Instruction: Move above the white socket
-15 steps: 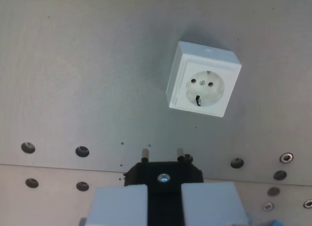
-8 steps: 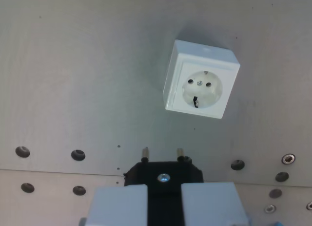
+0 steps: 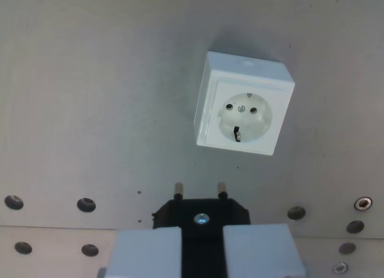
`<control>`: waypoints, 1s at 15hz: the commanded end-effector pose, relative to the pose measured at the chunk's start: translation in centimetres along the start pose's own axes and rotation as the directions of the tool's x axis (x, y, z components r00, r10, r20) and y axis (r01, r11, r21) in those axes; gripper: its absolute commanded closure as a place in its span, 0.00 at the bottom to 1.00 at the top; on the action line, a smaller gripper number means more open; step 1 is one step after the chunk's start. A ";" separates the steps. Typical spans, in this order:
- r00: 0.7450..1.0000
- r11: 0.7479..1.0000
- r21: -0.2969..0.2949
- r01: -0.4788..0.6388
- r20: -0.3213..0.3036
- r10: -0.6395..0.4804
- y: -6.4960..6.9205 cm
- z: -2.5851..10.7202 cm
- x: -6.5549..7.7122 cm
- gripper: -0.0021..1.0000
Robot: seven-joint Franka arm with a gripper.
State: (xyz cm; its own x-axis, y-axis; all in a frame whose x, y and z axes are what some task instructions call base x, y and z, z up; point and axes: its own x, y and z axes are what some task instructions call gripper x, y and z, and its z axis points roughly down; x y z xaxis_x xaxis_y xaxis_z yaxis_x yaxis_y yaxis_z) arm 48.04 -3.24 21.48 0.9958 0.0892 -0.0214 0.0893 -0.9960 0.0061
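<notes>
The white socket (image 3: 244,103) is a square box on the grey metal plate, in the upper right of the wrist view, its round two-hole face turned towards the camera. My gripper (image 3: 201,245) fills the bottom middle, its two pale grey fingers (image 3: 146,252) shut on a black plug (image 3: 201,214). The plug's two metal pins (image 3: 178,190) point up the picture, ending a little below and left of the socket, with bare plate between them.
The grey metal plate (image 3: 96,98) spreads across the whole view. A row of dark screw holes (image 3: 86,204) runs along its lower part, above a seam, with more holes and two shiny screws (image 3: 362,203) at the bottom right.
The camera has moved: the socket has drifted left in the picture and looks a little larger, and the holes have slid down. The plug stays held as before.
</notes>
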 end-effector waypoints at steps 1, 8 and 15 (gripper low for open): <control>0.992 0.997 -0.021 -0.074 -0.108 0.072 0.5 1.3 -0.5 1.00; 0.988 0.993 -0.023 -0.113 -0.107 0.110 1.2 3.6 -0.9 1.00; 0.983 0.989 -0.023 -0.143 -0.121 0.139 2.0 6.1 -1.5 1.00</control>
State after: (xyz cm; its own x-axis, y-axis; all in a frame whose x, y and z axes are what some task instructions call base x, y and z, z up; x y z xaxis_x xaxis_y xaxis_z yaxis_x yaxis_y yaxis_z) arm 47.00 -5.22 16.01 0.9999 0.0151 -0.0085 0.0152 -0.9998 0.0112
